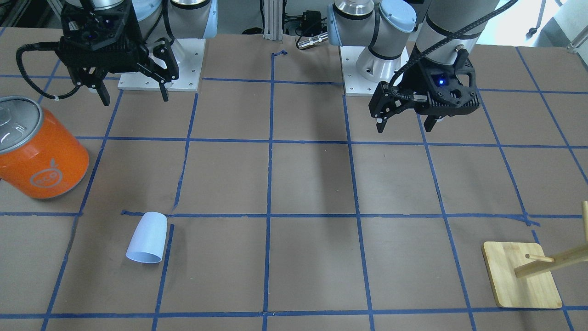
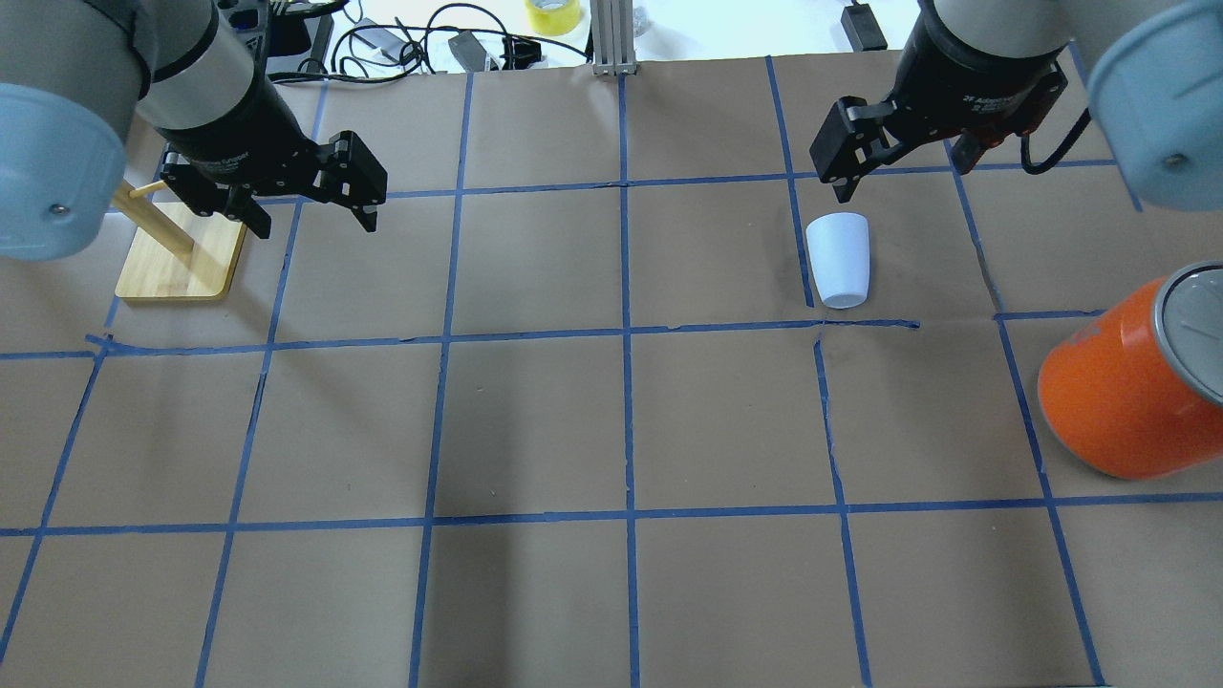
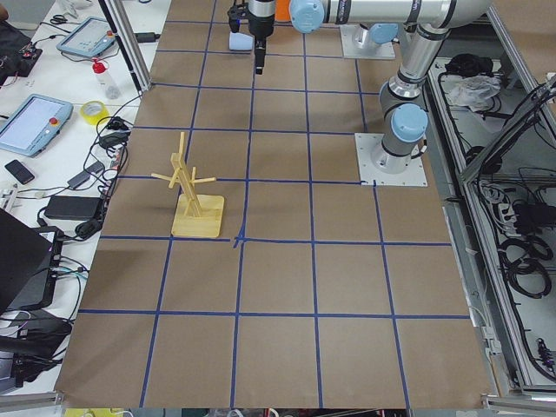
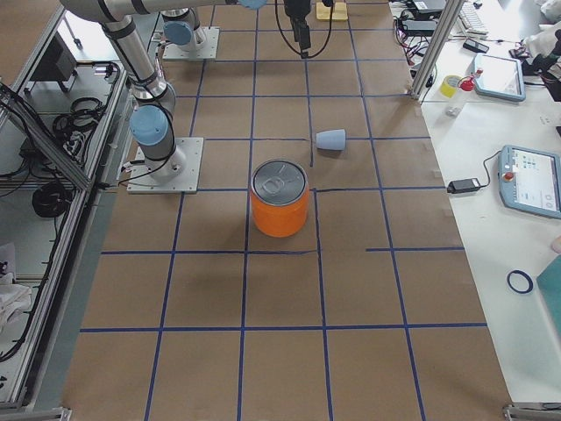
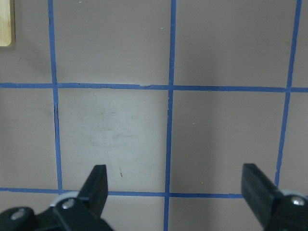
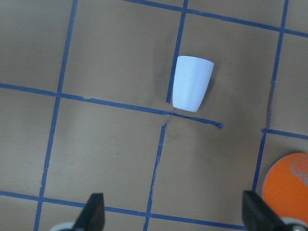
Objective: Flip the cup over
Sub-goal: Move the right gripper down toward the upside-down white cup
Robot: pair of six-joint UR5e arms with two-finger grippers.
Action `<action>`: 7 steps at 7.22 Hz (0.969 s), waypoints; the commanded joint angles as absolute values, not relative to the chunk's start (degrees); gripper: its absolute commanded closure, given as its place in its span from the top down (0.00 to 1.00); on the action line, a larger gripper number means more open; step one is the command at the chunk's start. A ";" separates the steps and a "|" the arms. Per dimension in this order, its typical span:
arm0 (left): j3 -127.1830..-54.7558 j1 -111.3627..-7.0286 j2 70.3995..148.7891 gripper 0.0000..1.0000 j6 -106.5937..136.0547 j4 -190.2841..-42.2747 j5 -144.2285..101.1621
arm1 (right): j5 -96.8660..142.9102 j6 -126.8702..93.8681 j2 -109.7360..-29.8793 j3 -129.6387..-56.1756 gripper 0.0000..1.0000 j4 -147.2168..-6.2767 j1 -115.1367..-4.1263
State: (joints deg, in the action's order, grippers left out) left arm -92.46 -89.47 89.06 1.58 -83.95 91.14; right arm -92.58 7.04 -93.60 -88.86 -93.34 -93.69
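On the table (image 2: 535, 430) the lavender cup (image 2: 838, 258) is tipped sideways, so the right pincer (image 1: 135, 96) is held wide nearby, likely for grabbing it; left pincer (image 1: 404, 128) is parked wide.

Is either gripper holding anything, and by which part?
Nothing is held. The left gripper and right gripper are open; the small pale lavender-blue plastic cup lies apart on its side.

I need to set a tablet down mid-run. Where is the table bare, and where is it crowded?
Bare: the middle squares of the table, between the wooden rack and the cup, and the row nearest the robot. Crowded: the robot's right side, where the cup lies near the orange can and the right pincer; the left pincer hangs beside the rack.
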 commanded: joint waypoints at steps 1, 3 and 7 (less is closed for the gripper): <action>-92.55 -89.47 89.12 1.00 1.50 -84.02 91.23 | -92.72 7.03 -93.52 -88.94 1.00 -93.34 -93.69; -92.72 -89.47 89.47 1.00 1.49 -84.02 91.23 | -92.81 6.77 -93.60 -88.95 1.00 -93.34 -93.78; -92.81 -89.47 89.47 1.00 1.49 -84.02 91.23 | -92.38 6.86 -93.34 -89.30 1.00 -93.43 -93.69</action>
State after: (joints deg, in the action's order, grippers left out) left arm -92.75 -89.47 89.53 1.49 -83.99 91.22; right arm -92.66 6.83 -93.52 -89.20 -93.33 -93.77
